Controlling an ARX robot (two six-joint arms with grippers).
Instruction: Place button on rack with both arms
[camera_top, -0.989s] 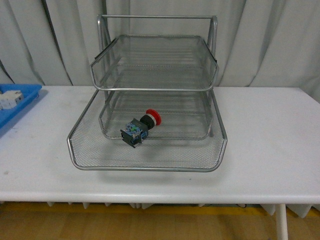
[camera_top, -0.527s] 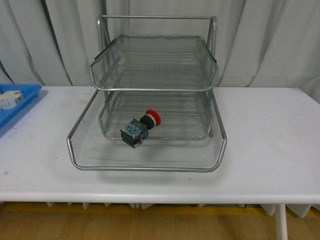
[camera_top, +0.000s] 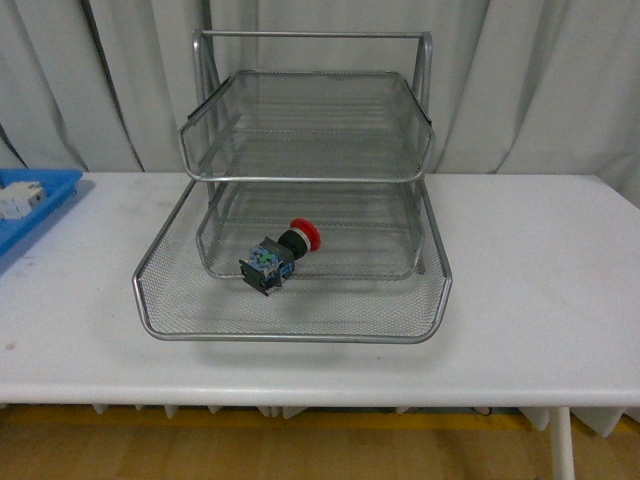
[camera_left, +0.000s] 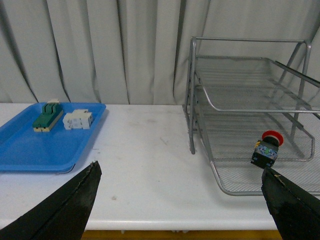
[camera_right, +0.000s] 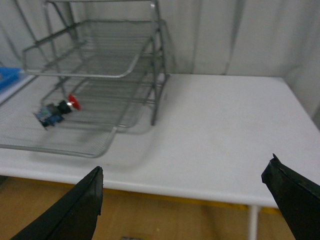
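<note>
The button (camera_top: 279, 254), red-capped with a blue-black block body, lies on its side in the pulled-out bottom tray of the silver wire rack (camera_top: 300, 180). It also shows in the left wrist view as the button (camera_left: 266, 148) and in the right wrist view as the button (camera_right: 56, 112). Neither arm appears in the front view. My left gripper (camera_left: 182, 192) is open, hanging over the table's front edge, well short of the rack (camera_left: 250, 80). My right gripper (camera_right: 185, 192) is open too, back past the table edge, far from the rack (camera_right: 95, 55). Nothing sits between either pair of fingers.
A blue plastic tray (camera_left: 30, 150) lies at the table's left, holding a green-and-cream terminal block (camera_left: 46, 115) and a white block (camera_left: 77, 119). Its corner shows as the blue tray (camera_top: 50, 200) in the front view. Grey curtains hang behind the white table (camera_top: 540, 280).
</note>
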